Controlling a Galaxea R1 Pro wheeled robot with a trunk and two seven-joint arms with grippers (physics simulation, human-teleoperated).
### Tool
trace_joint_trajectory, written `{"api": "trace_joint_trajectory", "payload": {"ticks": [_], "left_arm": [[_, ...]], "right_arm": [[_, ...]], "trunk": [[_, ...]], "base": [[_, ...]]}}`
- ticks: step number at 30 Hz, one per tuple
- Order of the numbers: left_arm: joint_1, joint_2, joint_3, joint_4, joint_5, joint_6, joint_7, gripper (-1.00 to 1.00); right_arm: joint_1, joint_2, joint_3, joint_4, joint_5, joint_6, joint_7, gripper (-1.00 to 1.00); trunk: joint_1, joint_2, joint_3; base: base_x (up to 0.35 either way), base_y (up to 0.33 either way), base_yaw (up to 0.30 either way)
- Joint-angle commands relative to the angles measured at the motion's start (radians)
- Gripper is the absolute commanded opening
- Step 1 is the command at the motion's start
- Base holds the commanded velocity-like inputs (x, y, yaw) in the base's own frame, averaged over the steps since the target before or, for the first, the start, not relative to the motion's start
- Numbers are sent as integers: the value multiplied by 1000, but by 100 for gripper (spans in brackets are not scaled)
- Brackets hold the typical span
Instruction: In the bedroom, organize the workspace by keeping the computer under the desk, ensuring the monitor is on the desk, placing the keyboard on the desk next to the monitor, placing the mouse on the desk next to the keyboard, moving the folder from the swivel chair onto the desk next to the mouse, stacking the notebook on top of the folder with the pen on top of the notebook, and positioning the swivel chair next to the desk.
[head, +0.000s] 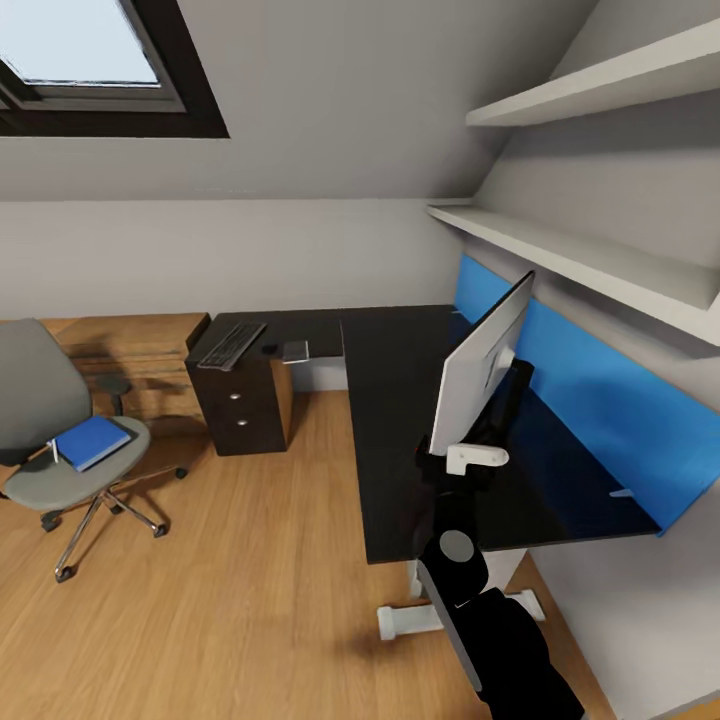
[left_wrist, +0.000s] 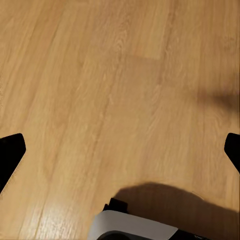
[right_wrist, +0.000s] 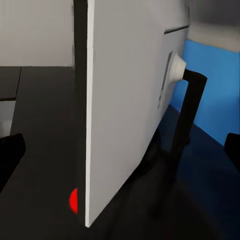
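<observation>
Head view has the monitor (head: 480, 375) and keyboard (head: 230, 345) on the desk (head: 400, 450), but the folder (head: 92, 441) sits on the chair (head: 45, 420), and my right gripper (right_wrist: 120, 150) is spread wide by the monitor.

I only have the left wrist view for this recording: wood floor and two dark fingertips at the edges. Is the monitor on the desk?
Observer: Yes. In the head view the monitor stands on the desk, with its pale back toward the camera.
Operator: What is the right arm doing?
Observer: The right gripper is open, and the monitor's side edge sits between its fingertips.
Operator: And the folder?
Observer: The blue folder lies on the seat of the swivel chair, which stands apart from the desk.
</observation>
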Motion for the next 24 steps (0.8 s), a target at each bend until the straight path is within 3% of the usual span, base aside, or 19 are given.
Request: {"api": "trace_joint_trajectory", "payload": {"ticks": [1, 24], "left_arm": [[-1, 0, -2, 3, -1, -5, 3, 100], [-1, 0, -2, 13, -1, -13, 4, 100]], "right_arm": [[-1, 0, 1, 0, 8, 7, -6, 100], [-1, -1, -2, 1, 14, 2, -16, 100]], "trunk": [[1, -2, -2], [1, -2, -2]], "base": [[98, 74, 0], [31, 112, 0]]}}
